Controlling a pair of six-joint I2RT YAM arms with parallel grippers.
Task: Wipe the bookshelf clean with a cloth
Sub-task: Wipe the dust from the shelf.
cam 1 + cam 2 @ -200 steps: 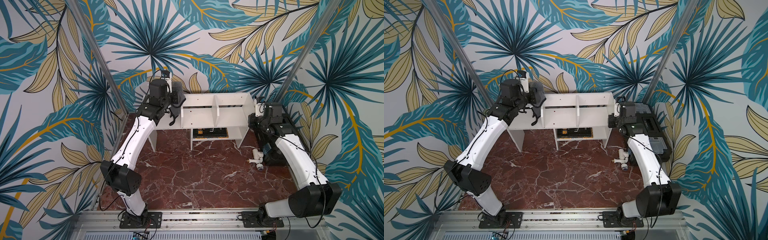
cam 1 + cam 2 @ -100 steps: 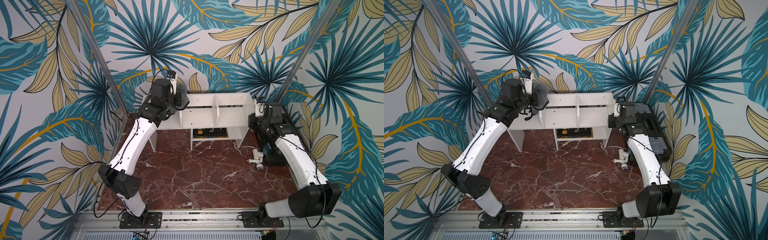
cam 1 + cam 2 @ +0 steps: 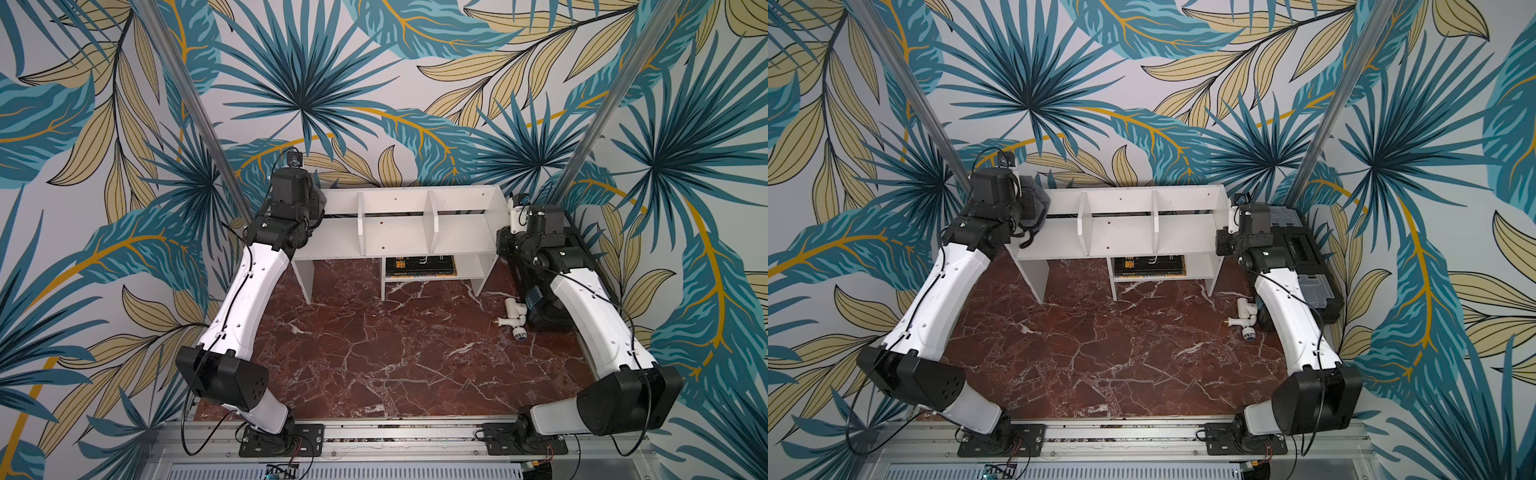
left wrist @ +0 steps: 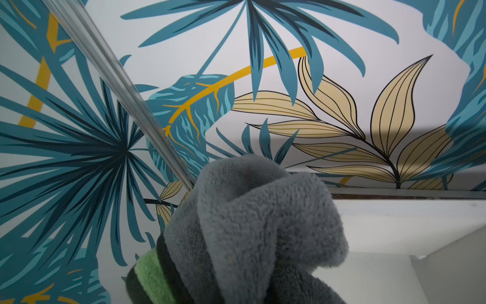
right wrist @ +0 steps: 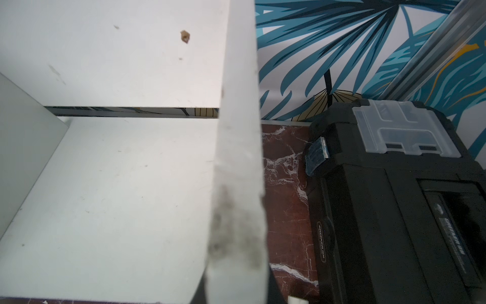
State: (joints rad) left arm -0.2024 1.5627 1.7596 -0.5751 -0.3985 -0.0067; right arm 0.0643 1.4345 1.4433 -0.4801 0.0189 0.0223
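Starting on the left: the left gripper [image 3: 1030, 210] is up at the far left end of the bookshelf [image 3: 399, 237], jaws pressed together and pinching the cloth [image 3: 1040, 198]. The cloth is all bunched up, fuzzy grey with a green and dark edge poking out in the left wrist view [image 4: 263, 223]. It sits right by the top corner of the back board over the left compartment, but I can't tell if it's actually touching the board. The shelf stands at the back of the red marble table [image 3: 374, 353], against the leafy wall, and all three upper compartments are bare. There's a dark flat book-looking thing [image 3: 419, 266] in the little lower cubby under the middle and right compartments. Further right, a white pipe fitting [image 3: 514, 319] lies on the marble, near the shelf's right leg. The right gripper [image 3: 1222, 246] is at the shelf's right end panel, one jaw either side of it and clamped on as far as I can see, and that panel edge looks pretty grimy in the right wrist view. Just beyond it sits the black toolbox [image 3: 1304, 249].
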